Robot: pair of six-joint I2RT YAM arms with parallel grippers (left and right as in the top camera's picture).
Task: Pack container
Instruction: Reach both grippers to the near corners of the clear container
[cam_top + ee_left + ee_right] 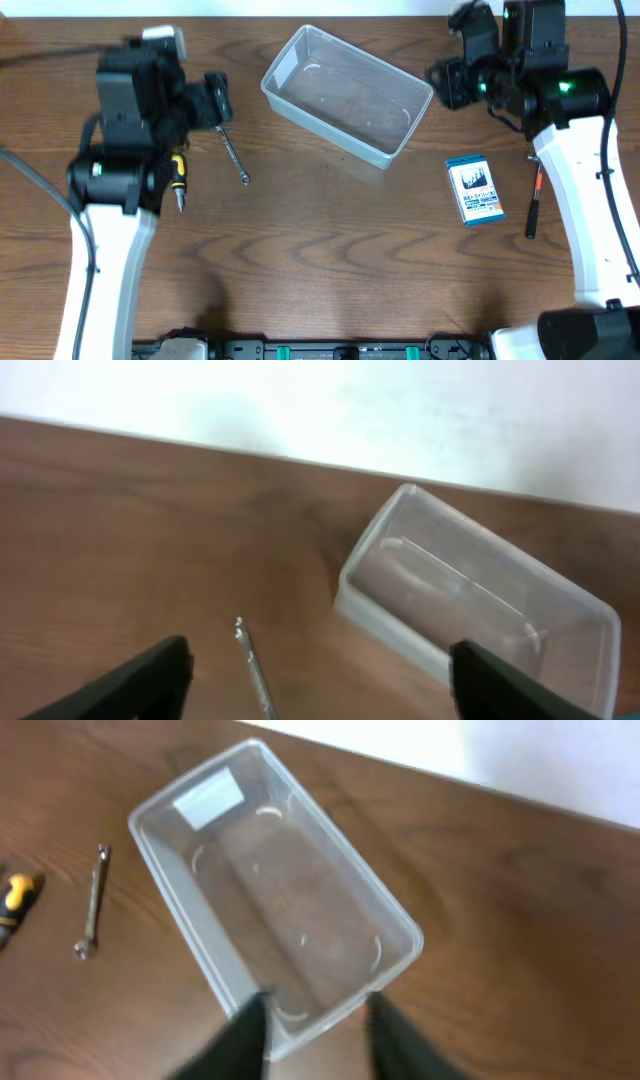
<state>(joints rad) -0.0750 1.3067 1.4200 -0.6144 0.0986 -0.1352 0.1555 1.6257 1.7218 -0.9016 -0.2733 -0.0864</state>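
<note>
Closest to me on the brown wood-grain table [330, 270], on the robot's right, there's a small blue and white cardboard box [474, 190] and a slim black stick-like tool [532, 208]. On its left are a yellow and black screwdriver [178, 180] and a small silver metal wrench [232, 150]. None of it is packed yet. Further back, mid-table, the clear rectangular plastic container [326, 130] sits upright and skewed to the table edge, with nothing in it that I can see.

My read on it: thin see-through plastic, so very light, a bit flexy in the walls, and slick on that smooth wood. Nudge it and it'll probably skate or spin instead of staying put. The best hold looks like pinching the rim on one short end, one finger in and one out. The rounded corners look like a bad bite. Not really fragile, but a hard squeeze would bow the wall.

The right gripper [318, 1003] hangs over the container's end on that side, jaws apart and holding nothing. Its fingers are blurry, so I can't say if they touch the rim. The left gripper [320, 652] at the back is spread wide too, with the wrench lying on the table between its fingers and the container off to its side.
</note>
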